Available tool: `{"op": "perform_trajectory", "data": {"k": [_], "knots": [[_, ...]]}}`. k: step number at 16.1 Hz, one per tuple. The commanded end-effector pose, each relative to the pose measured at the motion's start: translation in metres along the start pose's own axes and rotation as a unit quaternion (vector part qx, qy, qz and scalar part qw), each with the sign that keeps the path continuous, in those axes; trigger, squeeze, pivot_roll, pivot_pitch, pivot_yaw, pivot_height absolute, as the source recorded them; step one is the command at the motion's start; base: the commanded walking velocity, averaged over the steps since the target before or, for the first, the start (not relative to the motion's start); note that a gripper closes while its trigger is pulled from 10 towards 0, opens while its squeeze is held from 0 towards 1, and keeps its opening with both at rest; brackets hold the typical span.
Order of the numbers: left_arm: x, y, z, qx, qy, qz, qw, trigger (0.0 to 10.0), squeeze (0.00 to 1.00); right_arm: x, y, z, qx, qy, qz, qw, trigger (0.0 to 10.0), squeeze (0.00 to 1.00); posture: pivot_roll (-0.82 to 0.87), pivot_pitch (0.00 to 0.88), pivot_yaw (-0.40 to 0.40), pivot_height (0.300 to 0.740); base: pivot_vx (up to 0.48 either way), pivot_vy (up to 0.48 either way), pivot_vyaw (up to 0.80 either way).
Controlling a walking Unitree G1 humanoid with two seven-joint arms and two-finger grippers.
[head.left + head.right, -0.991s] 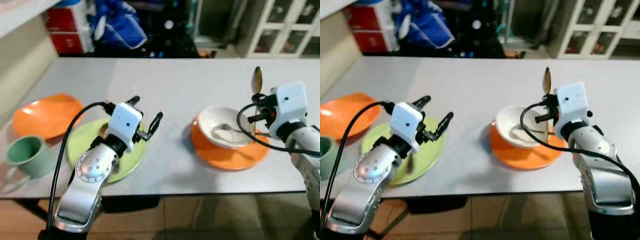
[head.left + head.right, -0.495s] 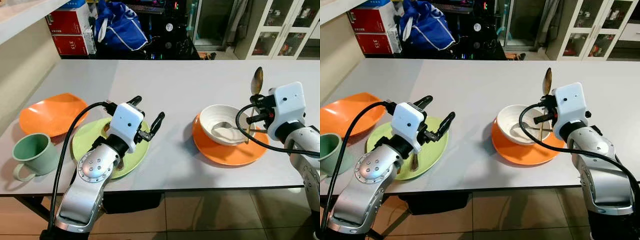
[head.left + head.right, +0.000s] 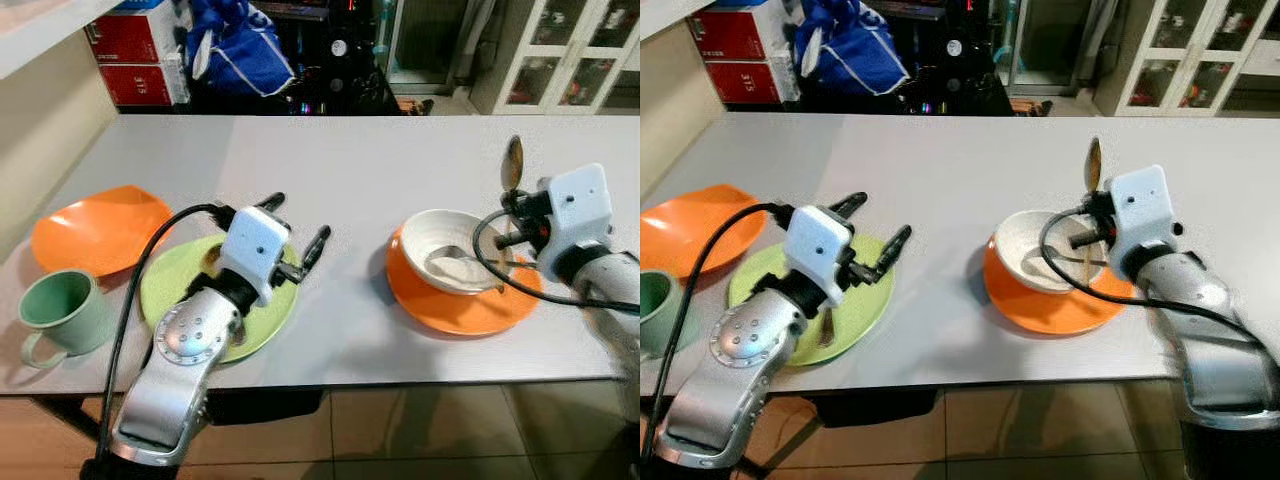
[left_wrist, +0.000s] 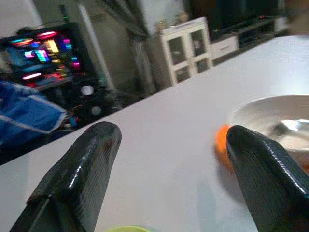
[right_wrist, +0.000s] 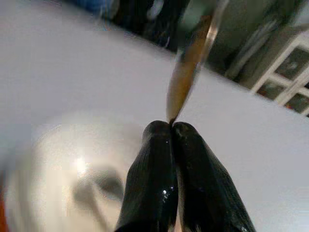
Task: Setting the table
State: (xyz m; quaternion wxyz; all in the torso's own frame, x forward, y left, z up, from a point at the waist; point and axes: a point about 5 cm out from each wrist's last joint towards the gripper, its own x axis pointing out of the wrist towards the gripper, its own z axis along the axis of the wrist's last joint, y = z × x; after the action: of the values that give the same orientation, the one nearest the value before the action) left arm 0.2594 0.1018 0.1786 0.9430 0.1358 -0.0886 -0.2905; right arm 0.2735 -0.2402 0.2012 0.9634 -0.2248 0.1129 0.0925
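A white bowl [image 3: 455, 250] with a silver spoon [image 3: 448, 258] in it sits on an orange plate [image 3: 460, 308] at the right. My right gripper [image 3: 512, 218] hovers over the bowl's right rim, shut on a gold spoon [image 3: 513, 160] that stands upright, scoop up. In the right wrist view the fingers [image 5: 159, 164] pinch the gold spoon's [image 5: 190, 63] handle above the bowl [image 5: 72, 159]. My left gripper [image 3: 297, 218] is open and empty over the right edge of a green plate [image 3: 175, 290]. A gold utensil [image 3: 826, 324] lies on that plate, partly under my arm.
A second orange plate [image 3: 95, 228] and a green mug [image 3: 58, 305] sit at the table's left end. The grey table [image 3: 360, 160] has bare room in the middle and back. Red boxes [image 3: 135, 70], a blue bag [image 3: 235, 50] and a white cabinet [image 3: 560, 55] stand beyond it.
The view has shifted slightly. Both grippers and the dishes keep their places.
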Motion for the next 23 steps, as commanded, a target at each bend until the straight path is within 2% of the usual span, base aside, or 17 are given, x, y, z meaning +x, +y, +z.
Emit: {"op": "perform_trajectory", "data": {"k": [1,5,8,9,14,19,23], "knots": [[0.002,-0.019,-0.002,-0.008,0.004,-0.052,0.999,10.0,0.00,-0.009,-0.009,-0.016,-0.046,0.085,0.037,0.995,10.0,0.00,-0.08,0.000,-0.027,0.740,0.000,0.000,0.00],[0.003,-0.019,-0.005,-0.019,0.007,-0.039,0.999,10.0,0.00,-0.003,-0.007,-0.014,-0.038,0.078,0.032,0.996,10.0,0.00,-0.08,0.000,-0.025,0.740,0.000,0.000,0.00],[0.005,-0.019,-0.004,-0.007,0.008,-0.058,0.998,10.0,0.00,0.000,-0.007,-0.013,-0.044,0.088,0.055,0.994,10.0,0.00,-0.09,0.000,-0.002,0.740,0.000,0.000,0.00],[0.006,-0.018,-0.003,-0.002,0.007,-0.066,0.998,10.0,0.00,0.005,-0.007,-0.012,-0.045,0.091,0.063,0.993,10.0,0.00,-0.10,0.000,0.005,0.740,0.000,0.000,0.00],[0.012,-0.024,-0.002,0.007,0.008,-0.102,0.995,10.0,0.00,0.052,-0.002,-0.017,-0.068,0.122,0.097,0.985,10.0,0.00,-0.11,0.000,0.023,0.740,0.000,0.000,0.00],[0.007,-0.026,-0.003,0.002,0.013,-0.103,0.995,10.0,0.00,0.078,0.005,-0.017,-0.072,0.127,0.127,0.981,10.0,0.00,-0.09,0.000,0.003,0.740,0.000,0.000,0.00],[0.004,-0.028,-0.002,0.000,0.015,-0.101,0.995,10.0,0.00,0.079,0.005,-0.010,-0.097,0.121,0.141,0.978,10.0,0.00,-0.09,0.000,-0.007,0.740,0.000,0.000,0.00]]}}
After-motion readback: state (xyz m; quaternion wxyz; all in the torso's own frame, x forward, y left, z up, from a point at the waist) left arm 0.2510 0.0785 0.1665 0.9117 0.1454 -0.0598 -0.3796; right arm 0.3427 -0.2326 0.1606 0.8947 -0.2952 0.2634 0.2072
